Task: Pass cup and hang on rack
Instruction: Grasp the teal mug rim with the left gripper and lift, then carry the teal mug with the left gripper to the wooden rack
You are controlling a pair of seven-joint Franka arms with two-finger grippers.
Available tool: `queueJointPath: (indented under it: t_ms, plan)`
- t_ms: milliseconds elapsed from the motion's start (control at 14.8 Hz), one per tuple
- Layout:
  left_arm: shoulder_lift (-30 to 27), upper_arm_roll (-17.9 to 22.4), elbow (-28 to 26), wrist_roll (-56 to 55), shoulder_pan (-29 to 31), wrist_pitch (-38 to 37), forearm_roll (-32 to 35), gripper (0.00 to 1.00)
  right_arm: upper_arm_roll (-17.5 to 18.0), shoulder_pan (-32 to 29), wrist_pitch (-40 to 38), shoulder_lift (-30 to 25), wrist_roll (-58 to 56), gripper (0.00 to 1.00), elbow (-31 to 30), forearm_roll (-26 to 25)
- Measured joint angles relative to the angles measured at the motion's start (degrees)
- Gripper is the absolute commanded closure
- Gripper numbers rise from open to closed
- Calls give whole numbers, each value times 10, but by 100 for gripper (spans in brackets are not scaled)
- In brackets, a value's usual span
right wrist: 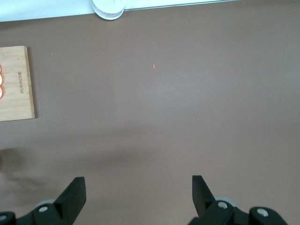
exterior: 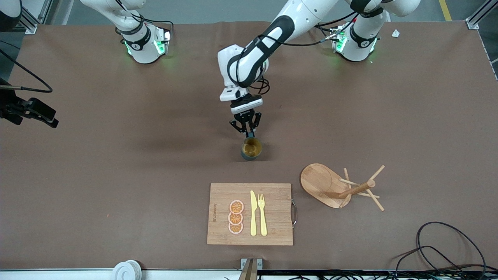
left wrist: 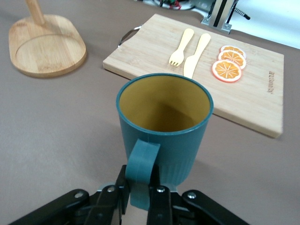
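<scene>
The dark teal cup (exterior: 251, 149) is held tilted in the air above the brown table near its middle, its yellowish inside showing. My left gripper (exterior: 246, 130) reaches down from above and is shut on the cup's handle (left wrist: 140, 166); in the left wrist view the cup (left wrist: 164, 126) fills the middle and the left gripper (left wrist: 139, 185) pinches the handle from both sides. The wooden rack (exterior: 342, 186) stands toward the left arm's end of the table, nearer the front camera than the cup; its oval base (left wrist: 47, 44) is bare. My right gripper (right wrist: 137, 185) hangs open over bare table at the right arm's end, holding nothing.
A bamboo cutting board (exterior: 278, 229) lies nearer the front camera than the cup and carries a yellow knife (exterior: 253, 214), a fork (exterior: 262, 214) and three orange slices (exterior: 235, 217). A white roll (exterior: 126, 270) sits at the table's front edge. Cables (exterior: 447, 249) lie by the front corner.
</scene>
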Motion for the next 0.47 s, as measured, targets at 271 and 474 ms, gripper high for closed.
queueJointPath:
  t_ms: [271, 474]
  plan:
    - [-41, 3, 54, 73, 21, -1, -142, 100, 0, 0, 0, 0, 0, 0, 0, 0]
    - [-63, 3, 99, 111, 64, 1, -253, 100, -1, 0, 0, 0, 0, 0, 0, 0]
